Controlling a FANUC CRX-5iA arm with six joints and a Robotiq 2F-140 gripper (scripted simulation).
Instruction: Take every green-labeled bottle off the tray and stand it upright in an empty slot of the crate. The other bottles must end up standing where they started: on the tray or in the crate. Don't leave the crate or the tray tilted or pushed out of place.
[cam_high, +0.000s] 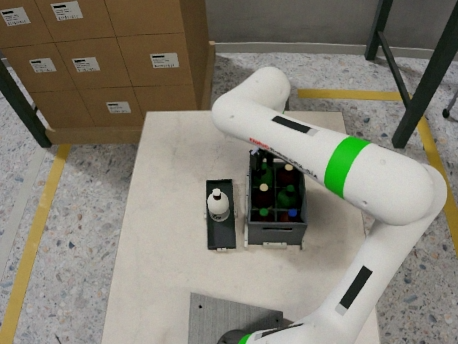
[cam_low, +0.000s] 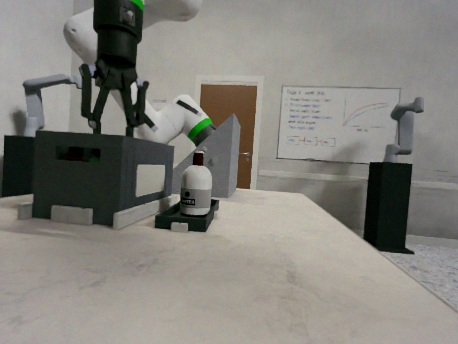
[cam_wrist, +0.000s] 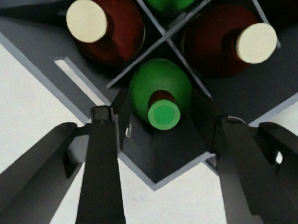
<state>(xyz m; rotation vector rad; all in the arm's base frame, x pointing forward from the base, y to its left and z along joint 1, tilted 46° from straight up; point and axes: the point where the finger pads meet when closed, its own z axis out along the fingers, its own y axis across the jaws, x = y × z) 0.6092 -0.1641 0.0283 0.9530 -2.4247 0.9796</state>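
My gripper (cam_low: 113, 127) (cam_wrist: 160, 102) is open and empty, pointing down, with its fingertips on either side of a green-capped green bottle (cam_high: 265, 175) (cam_wrist: 162, 92). That bottle stands in the back left slot of the grey crate (cam_high: 277, 233) (cam_low: 77, 185) (cam_wrist: 160, 160). Other green bottles stand in the middle right slot (cam_high: 288, 198) and, by its cap, the front left slot (cam_high: 263, 213). Bottle labels inside the crate are hidden. The black tray (cam_high: 221, 238) (cam_low: 196, 224) holds one upright white bottle (cam_high: 218, 205) (cam_low: 196, 195) with a grey label. Crate and tray sit level.
Cream-capped dark red bottles stand beside the green one, at middle left (cam_high: 263, 189) (cam_wrist: 115, 30) and back right (cam_high: 288, 173) (cam_wrist: 215, 42). A blue-capped bottle (cam_high: 293, 214) stands front right. Pale brackets (cam_high: 275, 245) (cam_low: 71, 215) edge the crate, which is close beside the tray.
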